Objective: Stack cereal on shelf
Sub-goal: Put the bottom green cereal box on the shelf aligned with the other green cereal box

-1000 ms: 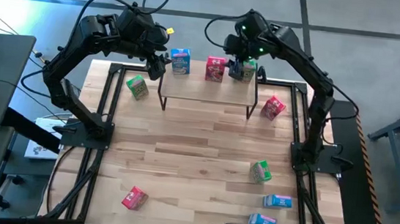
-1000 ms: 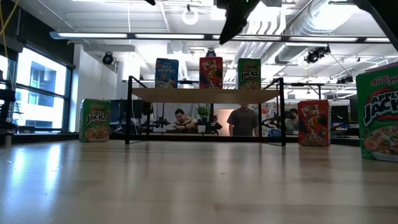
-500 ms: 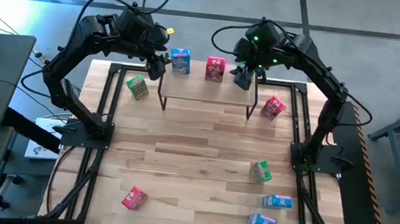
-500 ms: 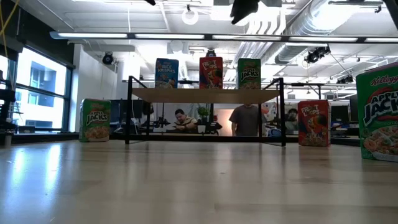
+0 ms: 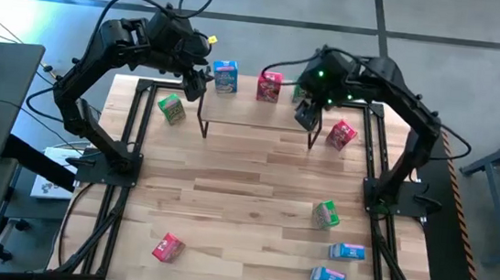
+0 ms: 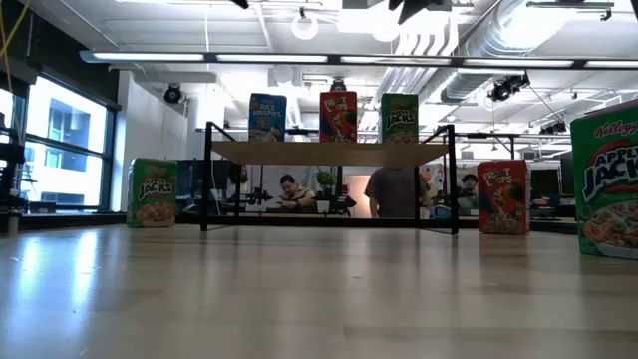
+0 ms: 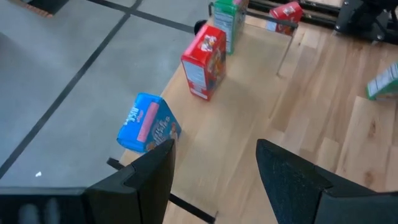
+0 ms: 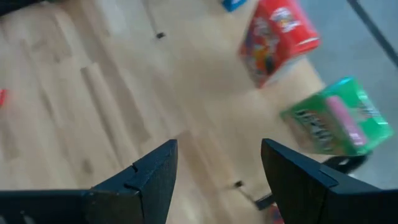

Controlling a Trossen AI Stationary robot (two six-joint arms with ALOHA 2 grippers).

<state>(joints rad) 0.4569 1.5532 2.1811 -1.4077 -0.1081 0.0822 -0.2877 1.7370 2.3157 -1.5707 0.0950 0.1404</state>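
The shelf (image 5: 257, 113) carries three upright boxes standing on their bottom ends: blue (image 5: 226, 77), pink-red (image 5: 269, 87) and green (image 5: 298, 94); in the low view they are blue (image 6: 267, 117), pink-red (image 6: 338, 116) and green (image 6: 399, 118). My right gripper (image 8: 217, 174) is open and empty, above the shelf's right part (image 5: 306, 114), with the pink-red box (image 8: 277, 40) and green box (image 8: 339, 124) ahead of it. My left gripper (image 7: 214, 168) is open at the shelf's left end (image 5: 196, 81), beside the blue box (image 7: 148, 122).
Loose boxes stand or lie on the tabletop: green (image 5: 171, 108) left of the shelf, pink-red (image 5: 341, 133) right of it, green (image 5: 325, 213), two blue (image 5: 347, 251) (image 5: 328, 277) near the right near corner, and pink-red (image 5: 168, 247) near the left. People show in the room behind.
My right gripper has moved from over the green box on the shelf toward the table's near edge and upward, nearly leaving the top of the low view. The green box has stayed standing on the shelf.
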